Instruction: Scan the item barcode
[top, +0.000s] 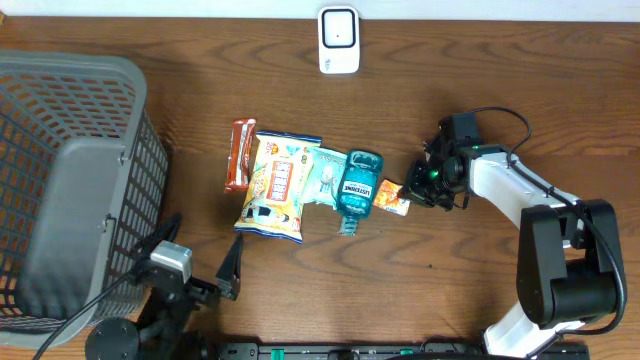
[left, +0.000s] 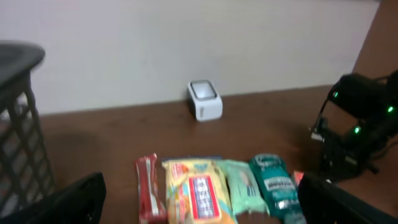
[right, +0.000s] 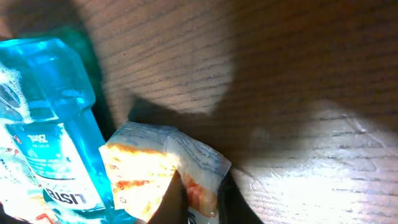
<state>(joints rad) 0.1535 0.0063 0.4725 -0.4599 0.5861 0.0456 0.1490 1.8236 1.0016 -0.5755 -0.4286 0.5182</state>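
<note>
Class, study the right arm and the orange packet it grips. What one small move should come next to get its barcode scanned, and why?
Probably lift the orange packet straight up a little. The right jaws are shut on its edge, it lies beside the blue mouthwash bottle, and the white scanner stands at the far edge.

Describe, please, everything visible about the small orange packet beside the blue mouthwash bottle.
The small orange packet is a crinkled sachet of glossy film, orange with white edges; its print is too blurred to read. It sits at table level on the wooden table, beside the blue mouthwash bottle on the side toward the right arm, so close that contact cannot be judged. The right gripper is shut on its near edge.
</note>
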